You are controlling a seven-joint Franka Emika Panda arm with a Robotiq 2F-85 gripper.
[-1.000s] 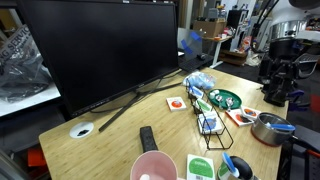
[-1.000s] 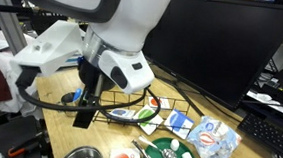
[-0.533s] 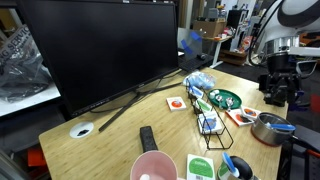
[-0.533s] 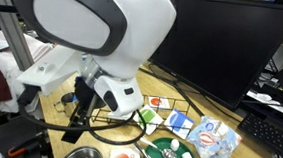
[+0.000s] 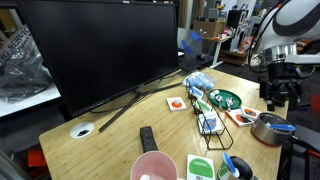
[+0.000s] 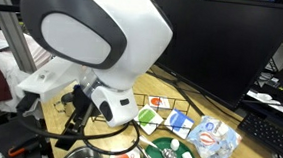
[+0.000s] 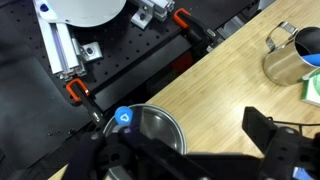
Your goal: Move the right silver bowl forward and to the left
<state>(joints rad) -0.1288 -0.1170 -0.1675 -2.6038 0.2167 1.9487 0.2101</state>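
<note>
The right silver bowl (image 5: 267, 129) is small and shiny, with a blue piece (image 5: 286, 127) at its rim. It sits near the table's edge. In the wrist view the bowl (image 7: 152, 124) lies just under my fingers, blue piece (image 7: 122, 117) at its left rim. It also shows at the bottom of an exterior view (image 6: 82, 157). My gripper (image 5: 276, 96) hangs open and empty just above the bowl. In the wrist view the gripper (image 7: 182, 142) has one dark finger on each side, with the bowl under the left one.
A dark green dish (image 5: 225, 99), a pink bowl (image 5: 153, 167), a wire rack (image 5: 211, 123), a remote (image 5: 148, 138) and small packets lie before a large monitor (image 5: 100, 50). A metal cup (image 7: 290, 60) stands nearby. The table edge (image 7: 160, 82) and a black frame lie beyond the bowl.
The arm has lowered toward the silver bowl, and it now fills more of an exterior view. The bowl has not moved.
</note>
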